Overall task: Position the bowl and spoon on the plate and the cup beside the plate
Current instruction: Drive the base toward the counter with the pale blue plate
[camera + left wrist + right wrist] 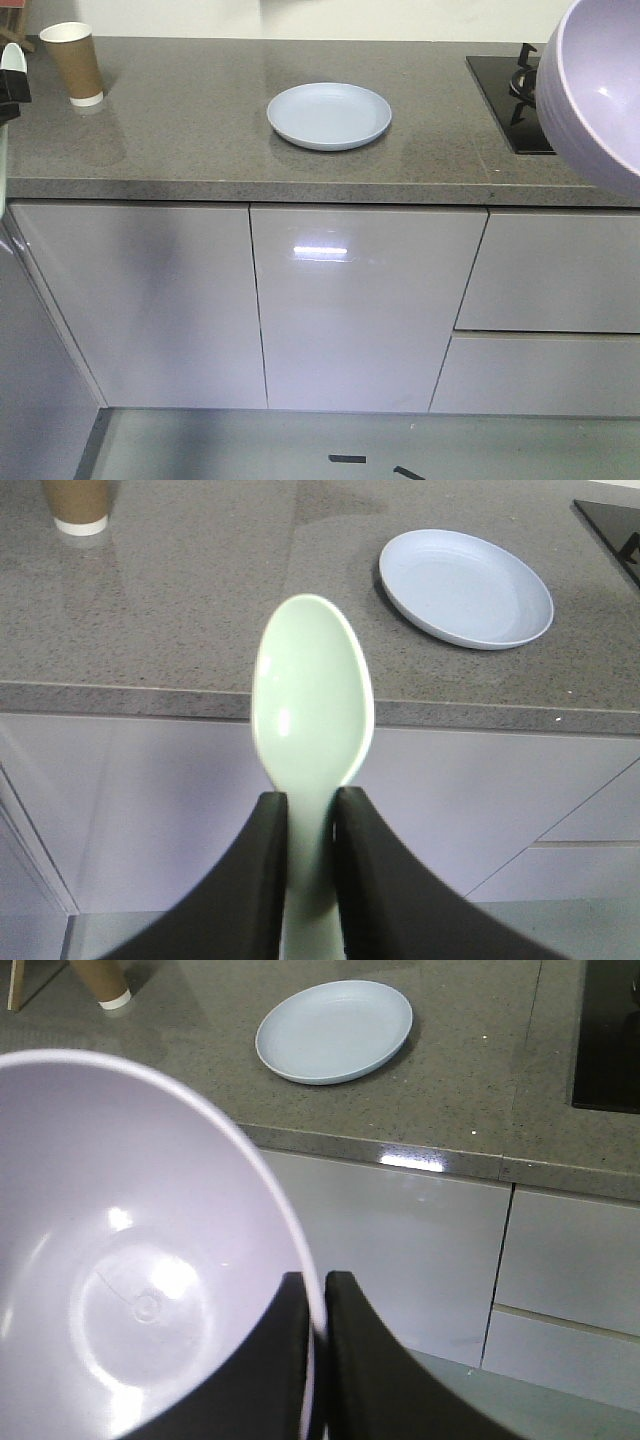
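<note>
The pale blue plate lies near the middle of the grey counter, also in the left wrist view and the right wrist view. The brown paper cup stands upright at the counter's back left corner. My left gripper is shut on the handle of the mint-green spoon, held in the air in front of the counter edge. My right gripper is shut on the rim of the lavender bowl, which is held in the air in front of the counter, at the right.
A black gas hob sits at the counter's right end, behind the held bowl. Glossy grey cabinet doors and drawers run below the counter edge. The cup's base shows in both wrist views.
</note>
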Available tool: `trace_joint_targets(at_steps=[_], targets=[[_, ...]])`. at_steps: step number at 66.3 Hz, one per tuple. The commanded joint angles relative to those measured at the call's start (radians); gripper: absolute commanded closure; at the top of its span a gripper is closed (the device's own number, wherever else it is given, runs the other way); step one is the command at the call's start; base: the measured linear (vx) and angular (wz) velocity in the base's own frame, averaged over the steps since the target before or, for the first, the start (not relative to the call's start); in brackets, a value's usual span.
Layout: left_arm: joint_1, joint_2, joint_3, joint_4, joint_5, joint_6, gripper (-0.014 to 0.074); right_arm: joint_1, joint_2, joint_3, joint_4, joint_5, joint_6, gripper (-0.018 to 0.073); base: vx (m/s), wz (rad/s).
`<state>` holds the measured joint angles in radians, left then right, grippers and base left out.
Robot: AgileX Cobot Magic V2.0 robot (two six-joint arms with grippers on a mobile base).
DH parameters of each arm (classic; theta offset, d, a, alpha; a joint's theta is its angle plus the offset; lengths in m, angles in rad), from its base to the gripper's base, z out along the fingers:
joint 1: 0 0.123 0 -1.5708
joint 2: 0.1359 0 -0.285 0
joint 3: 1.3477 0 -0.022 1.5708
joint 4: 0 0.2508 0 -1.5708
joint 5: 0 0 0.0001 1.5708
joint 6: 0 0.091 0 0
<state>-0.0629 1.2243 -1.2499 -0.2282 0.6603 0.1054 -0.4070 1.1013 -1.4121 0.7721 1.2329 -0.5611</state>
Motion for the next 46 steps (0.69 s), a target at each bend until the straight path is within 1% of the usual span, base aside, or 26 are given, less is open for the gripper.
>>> trace_joint_targets(at_steps=[1,25,46], targets=[[-0.003,-0.027,-0.023,-0.019,-0.059,-0.003,0.0602,-0.002,-0.016,-0.027,0.05,-0.046,-0.009,0.0564,0.04,-0.12],[-0.003,-0.027,-0.023,-0.019,-0.059,-0.003,0.0602,-0.002,-0.016,-0.027,0.05,-0.046,-0.009,0.0564,0.03,-0.09],[-0.003,-0.027,-0.023,-0.019,-0.059,-0.003,0.0602,-0.002,-0.016,-0.027,0.05,-0.046,-0.009,0.0564,0.01,0.02]])
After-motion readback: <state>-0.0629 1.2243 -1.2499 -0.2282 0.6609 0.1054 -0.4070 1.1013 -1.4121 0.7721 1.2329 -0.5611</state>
